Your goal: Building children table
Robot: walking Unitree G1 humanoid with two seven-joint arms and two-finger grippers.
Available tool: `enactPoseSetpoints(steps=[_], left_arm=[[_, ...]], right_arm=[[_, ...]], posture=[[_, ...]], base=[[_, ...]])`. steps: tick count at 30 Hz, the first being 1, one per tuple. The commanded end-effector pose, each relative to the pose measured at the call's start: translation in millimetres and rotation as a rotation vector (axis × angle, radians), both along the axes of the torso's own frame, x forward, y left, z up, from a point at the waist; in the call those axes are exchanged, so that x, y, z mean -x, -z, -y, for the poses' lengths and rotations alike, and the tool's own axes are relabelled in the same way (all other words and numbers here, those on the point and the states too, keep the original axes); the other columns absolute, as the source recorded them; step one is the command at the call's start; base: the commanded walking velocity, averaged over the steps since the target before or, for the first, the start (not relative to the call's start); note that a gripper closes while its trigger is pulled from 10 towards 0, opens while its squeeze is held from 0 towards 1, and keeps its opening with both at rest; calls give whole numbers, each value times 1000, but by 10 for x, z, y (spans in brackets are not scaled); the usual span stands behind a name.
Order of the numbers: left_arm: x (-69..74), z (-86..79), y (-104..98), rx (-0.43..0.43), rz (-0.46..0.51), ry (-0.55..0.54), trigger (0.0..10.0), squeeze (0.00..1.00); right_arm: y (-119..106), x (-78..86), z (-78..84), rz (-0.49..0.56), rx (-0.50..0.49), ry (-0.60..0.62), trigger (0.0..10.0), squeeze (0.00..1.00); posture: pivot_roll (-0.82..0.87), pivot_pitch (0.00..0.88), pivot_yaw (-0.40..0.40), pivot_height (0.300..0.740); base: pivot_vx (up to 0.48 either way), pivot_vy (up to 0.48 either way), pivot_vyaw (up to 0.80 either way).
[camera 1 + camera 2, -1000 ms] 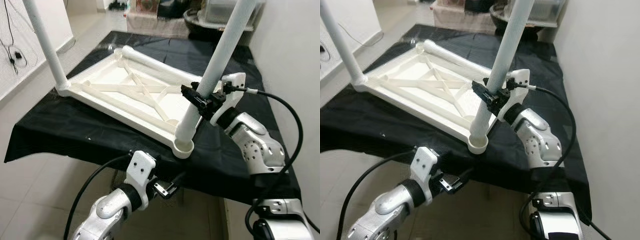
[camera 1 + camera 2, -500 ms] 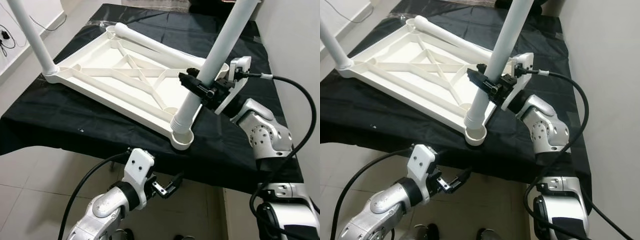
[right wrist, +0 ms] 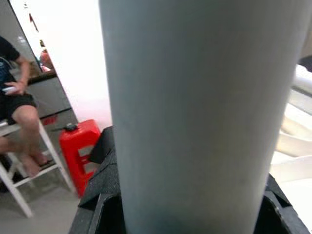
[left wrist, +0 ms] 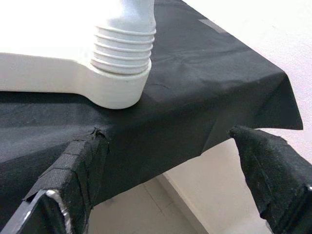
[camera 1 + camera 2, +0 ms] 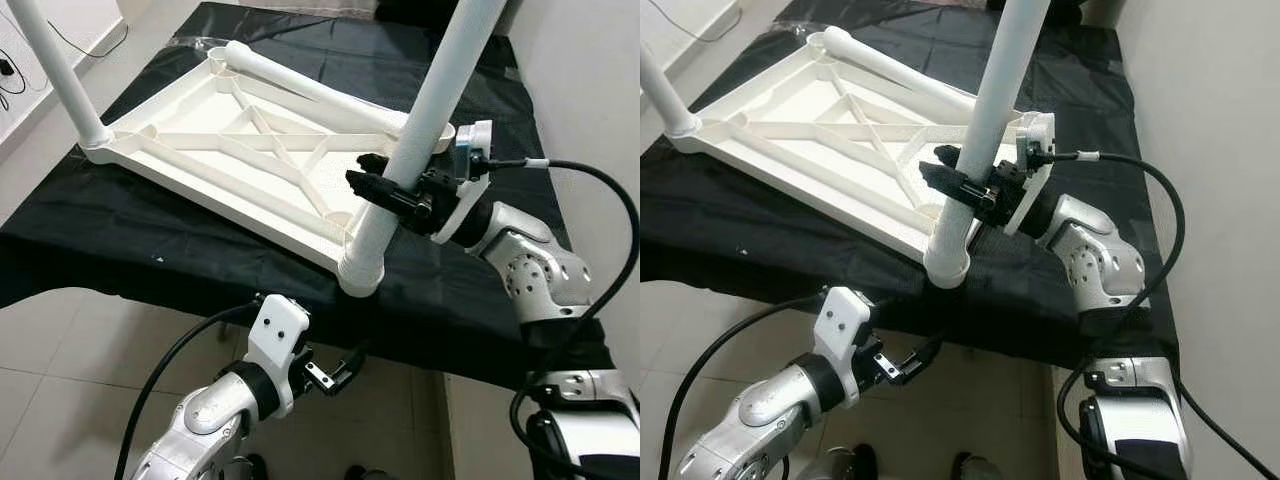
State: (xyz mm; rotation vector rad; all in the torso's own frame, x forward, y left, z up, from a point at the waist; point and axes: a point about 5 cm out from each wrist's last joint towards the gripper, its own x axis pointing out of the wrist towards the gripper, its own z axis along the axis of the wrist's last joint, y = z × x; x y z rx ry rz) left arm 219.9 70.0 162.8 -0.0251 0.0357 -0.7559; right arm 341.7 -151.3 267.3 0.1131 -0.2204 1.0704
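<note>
We see a white plastic tabletop (image 5: 240,160) lying upside down on a black cloth (image 5: 120,240) that covers a table, its ribbed underside facing up. Our right gripper (image 5: 385,195) is clenched around a white leg (image 5: 420,120) low on its length, the black fingers wrapping the tube from the side; in the right wrist view the leg (image 3: 204,107) stands right against the camera between the finger pads. This leg rises tilted from the corner socket (image 5: 360,275) nearest to us, at the cloth's front edge. In the left wrist view the ribbed foot of the leg (image 4: 124,46) sits in the socket (image 4: 114,90) with several threads showing above its rim, so it is not seated all the way. A second leg (image 5: 60,75) stands upright at the left corner of the tabletop, and a third leg (image 5: 310,90) lies flat along the far side of the tabletop. Our left gripper (image 5: 335,372) is held a little above table height, just off the front edge, its fingers (image 4: 73,175) spread apart and holding nothing, pointing toward the socket. Pale floor tiles (image 5: 60,380) show below the cloth. In the right wrist view a person (image 3: 14,87) sits on a white stool (image 3: 29,161) in the background, with a red container (image 3: 80,148) on the floor near them.
</note>
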Motion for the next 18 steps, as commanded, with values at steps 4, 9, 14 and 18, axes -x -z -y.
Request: enactPoseSetpoints(steps=[4,9,14,18], left_arm=[[22,16,23,-5,-19,11,10000,0],[18,18,12,-10,-14,14,10000,0],[7,19,10,-12,-10,14,10000,0],[2,21,12,-12,-10,13,10000,0]], right_arm=[[259,-32,-63,-87,90,21,10000,0],[333,-62,-29,-74,160,72,10000,0],[341,-43,-36,-26,231,115,10000,0],[361,-27,-37,-24,248,158,10000,0]], posture=[[96,274,-74,740],[95,275,-72,740],[95,277,-70,740],[92,275,-70,740]], base=[[0,0,0],[0,0,0],[0,0,0],[0,0,0]])
